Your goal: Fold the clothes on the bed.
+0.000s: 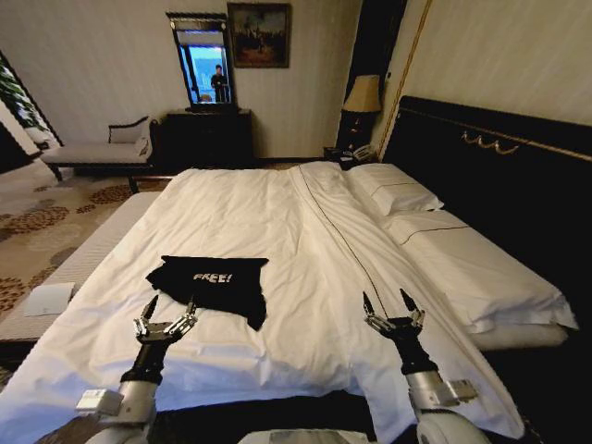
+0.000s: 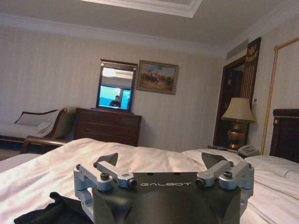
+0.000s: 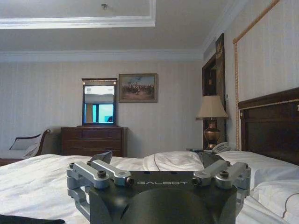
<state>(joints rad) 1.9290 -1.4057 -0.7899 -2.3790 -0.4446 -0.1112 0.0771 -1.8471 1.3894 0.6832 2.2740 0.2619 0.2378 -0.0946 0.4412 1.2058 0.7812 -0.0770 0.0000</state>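
Both pincers hover open and empty over the bed (image 1: 277,213), left pincer (image 1: 171,307) just beside the black T-shirt (image 1: 211,282), right pincer (image 1: 389,302) well apart

So we've got the shirt (image 1: 211,282) lying on the bed (image 1: 277,222), over on our left half and near the foot edge. Our left hand (image 1: 169,308) sits just in front of the shirt, near its front edge; our right hand (image 1: 390,302) is well off to the right, over bare duvet. Pillows (image 1: 393,190) are at the far right by the headboard (image 1: 490,157). Behind the bed there's a dresser (image 1: 208,139) with a mirror (image 1: 203,65) on it, chaise (image 1: 97,148) to its left, lamp (image 1: 363,97) to its right.
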